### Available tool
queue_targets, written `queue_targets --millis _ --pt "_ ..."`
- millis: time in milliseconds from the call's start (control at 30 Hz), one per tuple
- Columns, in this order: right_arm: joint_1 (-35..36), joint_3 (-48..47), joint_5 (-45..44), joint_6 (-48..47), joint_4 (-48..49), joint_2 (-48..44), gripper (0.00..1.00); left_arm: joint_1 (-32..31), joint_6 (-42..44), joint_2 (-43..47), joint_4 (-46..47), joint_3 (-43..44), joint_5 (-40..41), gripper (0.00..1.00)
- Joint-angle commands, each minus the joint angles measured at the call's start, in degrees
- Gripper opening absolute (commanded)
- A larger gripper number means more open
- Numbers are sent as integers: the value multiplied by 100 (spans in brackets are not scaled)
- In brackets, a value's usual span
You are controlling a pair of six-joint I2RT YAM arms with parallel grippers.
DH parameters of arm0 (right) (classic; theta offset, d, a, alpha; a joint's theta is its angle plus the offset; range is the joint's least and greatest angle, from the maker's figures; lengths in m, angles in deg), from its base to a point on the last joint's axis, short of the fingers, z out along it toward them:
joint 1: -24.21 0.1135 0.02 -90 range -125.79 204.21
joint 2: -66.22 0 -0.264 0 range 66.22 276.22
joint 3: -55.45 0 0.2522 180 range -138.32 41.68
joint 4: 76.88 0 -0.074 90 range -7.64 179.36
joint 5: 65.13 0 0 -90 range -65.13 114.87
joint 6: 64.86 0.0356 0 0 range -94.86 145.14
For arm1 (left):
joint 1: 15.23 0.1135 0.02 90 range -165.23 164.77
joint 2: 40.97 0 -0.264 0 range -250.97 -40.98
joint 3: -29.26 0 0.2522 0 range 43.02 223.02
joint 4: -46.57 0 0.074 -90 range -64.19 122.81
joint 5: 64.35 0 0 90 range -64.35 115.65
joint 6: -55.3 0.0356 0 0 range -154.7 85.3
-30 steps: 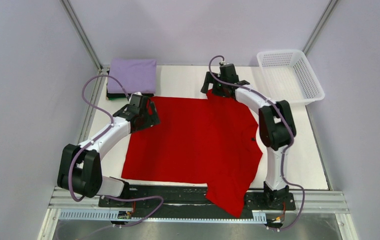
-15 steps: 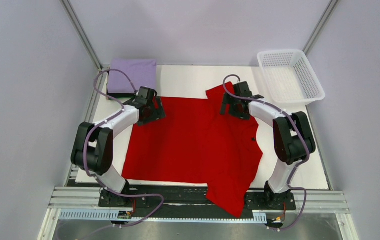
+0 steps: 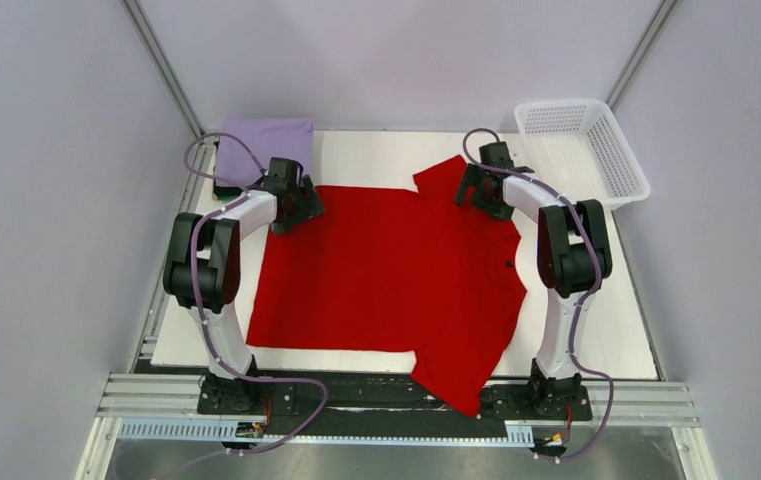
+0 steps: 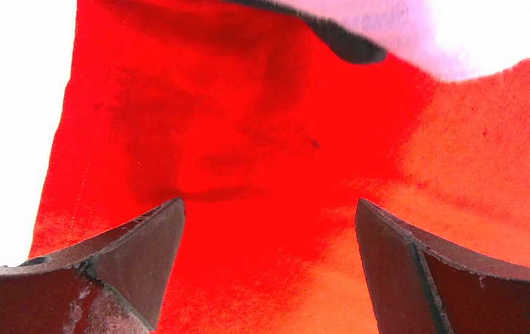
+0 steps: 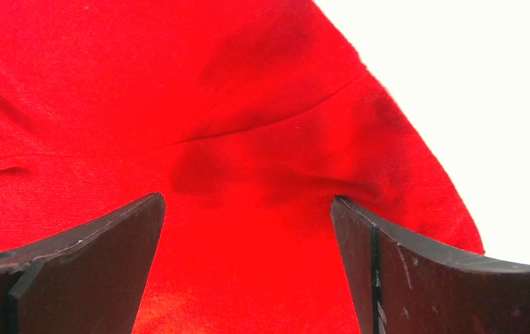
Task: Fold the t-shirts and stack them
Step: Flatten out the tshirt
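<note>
across the middle of the white table [image 3: 376,150] the red t-shirt [image 3: 386,270] lies spread flat and unfolded. its far edge runs straight between the 2 grippers. 1 sleeve pokes toward the far side by the right gripper, and the other sleeve hangs over the near edge onto the metal rail [image 3: 646,405]. bare table shows as a narrow strip along the shirt's left edge, a wider band on the far side, and a broad patch to the right. at the far left corner sits the folded lavender t-shirt [image 3: 266,145], with a dark t-shirt [image 3: 220,188] showing only as a thin edge beneath it; the stack is just beside the red shirt's far left corner. the white mesh basket [image 3: 581,150] stands at the far right, apart from the cloth.

the left gripper [image 3: 291,205] hangs low over the red shirt's far left corner, jaws wide apart, only cloth under them. the right gripper [image 3: 476,190] is over the seam of the far sleeve, jaws equally wide, gripping nothing. whether the fingertips touch the fabric i cannot tell. both arms rise from their bases, bend at high elbows and reach forward and inward.
</note>
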Motion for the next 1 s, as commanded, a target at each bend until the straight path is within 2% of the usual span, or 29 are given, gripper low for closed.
queue_targets --millis 0,267,433,567,733,833,967 --pt "-259 -294 33 52 -184 692 100 124 -90 -485 -120 168 -14 100" --pt "-465 -1143 297 -44 -237 1192 100 169 -70 -852 -269 742 59 100" --pt "-475 -1195 301 -90 -299 895 100 170 19 -699 -401 909 53 100" --pt "-432 -721 153 -27 -310 52 100 146 61 41 -446 566 -49 100" --pt "-254 399 -533 192 -238 -1447 100 -173 -108 1515 -1481 146 261 100" --pt "-240 1250 -581 444 -38 -2347 100 -515 -364 2371 -1867 -556 709 100" --pt "-245 2432 -382 651 517 -3510 100 -805 -829 3810 -2444 -1562 845 100"
